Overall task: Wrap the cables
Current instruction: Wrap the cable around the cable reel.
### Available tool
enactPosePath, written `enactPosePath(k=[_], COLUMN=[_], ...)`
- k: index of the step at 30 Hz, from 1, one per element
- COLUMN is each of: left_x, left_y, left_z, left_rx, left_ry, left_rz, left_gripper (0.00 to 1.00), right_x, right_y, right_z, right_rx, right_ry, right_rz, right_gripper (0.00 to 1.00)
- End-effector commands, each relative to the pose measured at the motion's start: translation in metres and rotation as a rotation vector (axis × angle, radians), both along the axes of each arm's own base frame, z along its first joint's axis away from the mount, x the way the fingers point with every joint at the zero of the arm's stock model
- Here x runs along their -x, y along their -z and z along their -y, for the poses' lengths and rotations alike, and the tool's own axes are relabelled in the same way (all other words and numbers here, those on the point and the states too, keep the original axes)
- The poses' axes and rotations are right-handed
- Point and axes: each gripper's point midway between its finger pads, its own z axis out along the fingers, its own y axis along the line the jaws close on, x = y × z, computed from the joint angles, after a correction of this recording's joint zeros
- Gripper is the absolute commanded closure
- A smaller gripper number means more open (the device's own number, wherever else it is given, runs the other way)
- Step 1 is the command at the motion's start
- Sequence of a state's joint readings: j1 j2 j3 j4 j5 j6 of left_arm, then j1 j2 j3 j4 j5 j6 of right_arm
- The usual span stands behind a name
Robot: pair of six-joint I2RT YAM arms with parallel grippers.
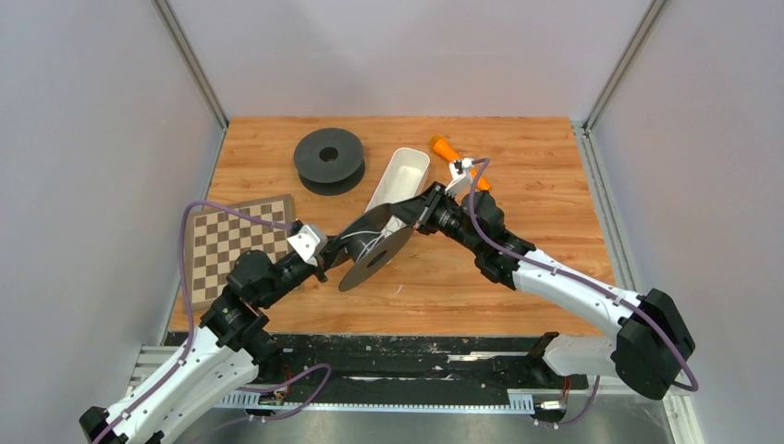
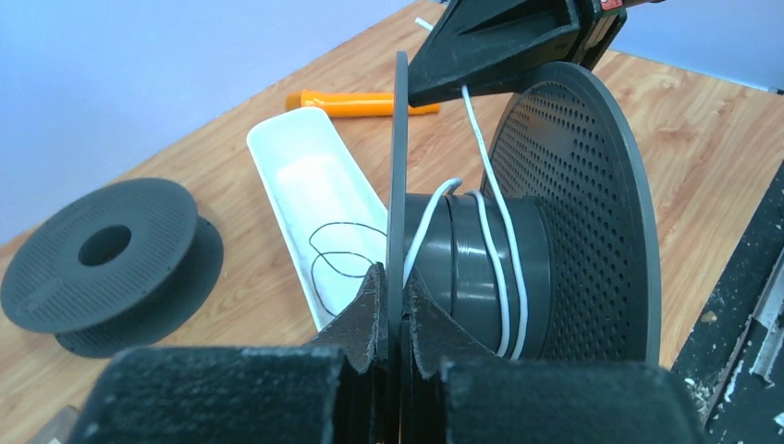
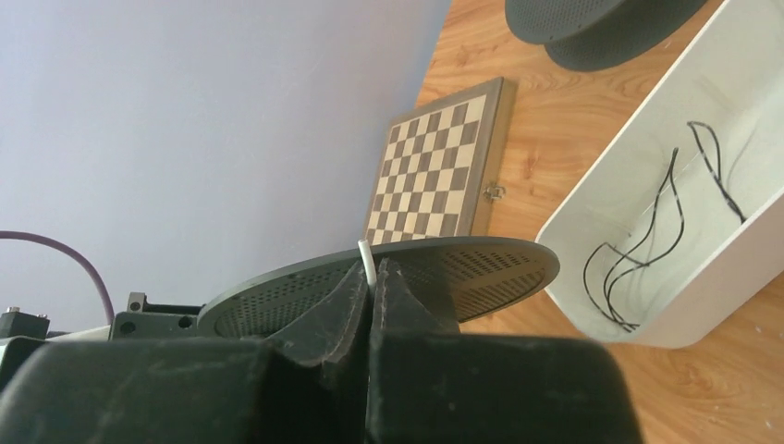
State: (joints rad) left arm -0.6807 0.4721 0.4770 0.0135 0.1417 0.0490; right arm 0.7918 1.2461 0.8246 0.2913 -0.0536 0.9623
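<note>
Mid-frame in its wrist view, the left claw (image 2: 396, 282) clamps the spool (image 2: 573, 185) by one flange. The right claw (image 3: 370, 270) pinches the white cable (image 3: 366, 254). The dark cable (image 3: 679, 227) lies in the tray (image 3: 684, 314), at right. Both look light, limp and slippery, so pinch near an end.

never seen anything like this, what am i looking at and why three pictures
Two robot arms are bolted to a table. One picture looks down from above; the other two come from cameras on each wrist. The left fingers pinch one rim of a dark spool. The right fingers pinch a white cable already looped round its core. On the table lie a second spool, a white tray with a dark cable in it, a chessboard and an orange tool.
</note>
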Motion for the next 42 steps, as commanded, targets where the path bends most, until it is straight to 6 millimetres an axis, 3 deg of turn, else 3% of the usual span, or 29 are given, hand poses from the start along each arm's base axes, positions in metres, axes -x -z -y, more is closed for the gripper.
enactPosePath(k=[1, 9, 19, 27, 35, 37, 40, 42], left_x=[0.020, 0.013, -0.001, 0.000, 0.001, 0.001, 0.000, 0.000], left_y=[-0.098, -0.109, -0.115, -0.120, -0.122, -0.122, -0.121, -0.120], left_z=[0.001, -0.002, -0.009, -0.014, -0.014, -0.014, -0.013, -0.013], left_rx=[0.173, 0.144, 0.131, 0.150, 0.192, 0.190, 0.184, 0.177], left_ry=[0.078, 0.036, -0.044, -0.062, -0.062, -0.062, -0.060, -0.057], left_rz=[0.327, 0.380, 0.432, 0.439, 0.442, 0.446, 0.445, 0.442], left_gripper=[1.00, 1.00, 1.00, 1.00, 1.00, 1.00, 1.00, 1.00], right_x=[0.029, 0.046, 0.052, 0.041, 0.041, 0.042, 0.042, 0.041], right_y=[-0.004, -0.011, 0.009, 0.034, 0.047, 0.047, 0.048, 0.048], right_z=[-0.007, -0.007, -0.015, -0.001, 0.003, 0.002, 0.002, 0.003], right_rx=[-0.080, -0.188, -0.247, -0.230, -0.254, -0.249, -0.245, -0.244], right_ry=[-0.154, -0.215, -0.236, -0.116, -0.112, -0.123, -0.118, -0.116], right_rz=[-0.068, -0.185, -0.416, -0.488, -0.553, -0.556, -0.560, -0.557], right_gripper=[1.00, 0.99, 1.00, 0.95, 0.99, 0.95, 0.81, 0.79])
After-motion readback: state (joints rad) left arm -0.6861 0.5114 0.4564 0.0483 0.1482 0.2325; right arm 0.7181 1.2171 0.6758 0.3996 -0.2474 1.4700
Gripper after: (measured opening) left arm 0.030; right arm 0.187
